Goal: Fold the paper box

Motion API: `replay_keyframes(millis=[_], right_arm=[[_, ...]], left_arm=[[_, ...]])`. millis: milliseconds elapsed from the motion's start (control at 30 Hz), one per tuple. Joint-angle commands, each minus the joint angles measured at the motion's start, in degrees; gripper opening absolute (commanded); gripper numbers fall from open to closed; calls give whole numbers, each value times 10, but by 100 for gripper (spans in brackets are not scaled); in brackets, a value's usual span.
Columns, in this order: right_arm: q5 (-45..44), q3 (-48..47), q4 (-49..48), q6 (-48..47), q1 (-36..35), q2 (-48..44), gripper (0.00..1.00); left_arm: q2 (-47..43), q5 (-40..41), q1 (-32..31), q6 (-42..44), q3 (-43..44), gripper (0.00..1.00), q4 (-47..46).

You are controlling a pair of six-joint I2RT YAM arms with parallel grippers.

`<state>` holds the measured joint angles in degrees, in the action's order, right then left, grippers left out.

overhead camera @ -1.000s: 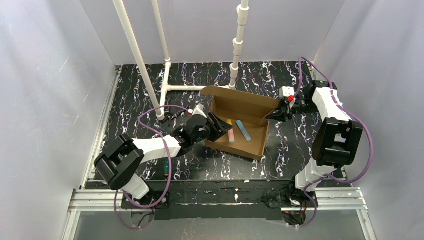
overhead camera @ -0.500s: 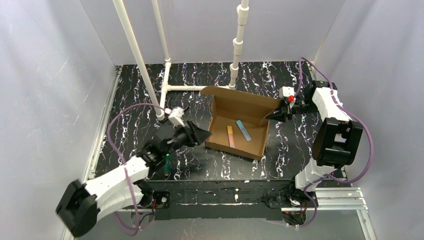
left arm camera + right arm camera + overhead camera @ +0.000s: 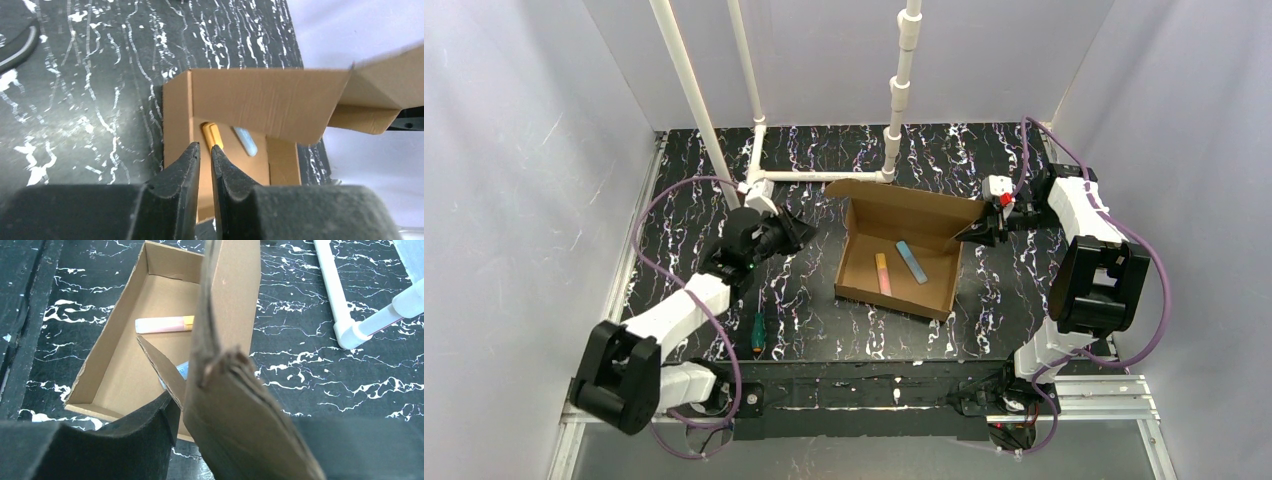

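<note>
Top external view, nearest first: at about 7 o'clock on the black marbled table (image 3: 824,310), a small green-and-orange tool (image 3: 756,333) lies alone, well apart from everything else. Farther in, the paper box (image 3: 924,285) sits just right of centre as an open tray, its near wall facing 6 o'clock and its lid flap raised along the far edge at 12 o'clock. Bare tabletop runs along its 9 o'clock side and its near side.

Inside lie an orange-and-pink stick (image 3: 883,273) and a pale blue strip (image 3: 911,261), side by side and apart.

The left gripper (image 3: 796,232) hovers at 9 o'clock of the box, apart from it and pointing toward it. The left wrist view shows its fingers (image 3: 187,165) drawn to a thin slit with nothing between them.

The right gripper (image 3: 972,232), at the box's 2 o'clock corner, pinches a cardboard flap. In the right wrist view that flap fills the middle and hides one finger.

Farthest, a white pipe frame (image 3: 824,176) runs just behind the lid's far-left corner. Whether lid and pipe touch cannot be told.
</note>
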<state>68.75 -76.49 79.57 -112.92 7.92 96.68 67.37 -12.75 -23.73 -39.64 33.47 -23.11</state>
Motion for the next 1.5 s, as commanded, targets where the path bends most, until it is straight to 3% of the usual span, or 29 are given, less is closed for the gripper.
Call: replay_keyframes(millis=[0, 233, 600, 1033, 1467], right_arm=[[-5, 8, 17, -3, 2, -22, 9], [-10, 11, 17, -3, 2, -25, 9], [-21, 16, 17, -5, 2, -24, 9], [-73, 69, 17, -19, 2, -65, 11], [-121, 119, 16, -36, 2, -118, 24]], left_arm=[[50, -57, 5, -13, 57, 16, -49], [136, -124, 4, -77, 94, 18, -90], [208, -165, -28, -138, 88, 20, -171], [187, -172, -29, -136, 33, 23, -173], [144, -163, -28, -137, -37, 27, -174]])
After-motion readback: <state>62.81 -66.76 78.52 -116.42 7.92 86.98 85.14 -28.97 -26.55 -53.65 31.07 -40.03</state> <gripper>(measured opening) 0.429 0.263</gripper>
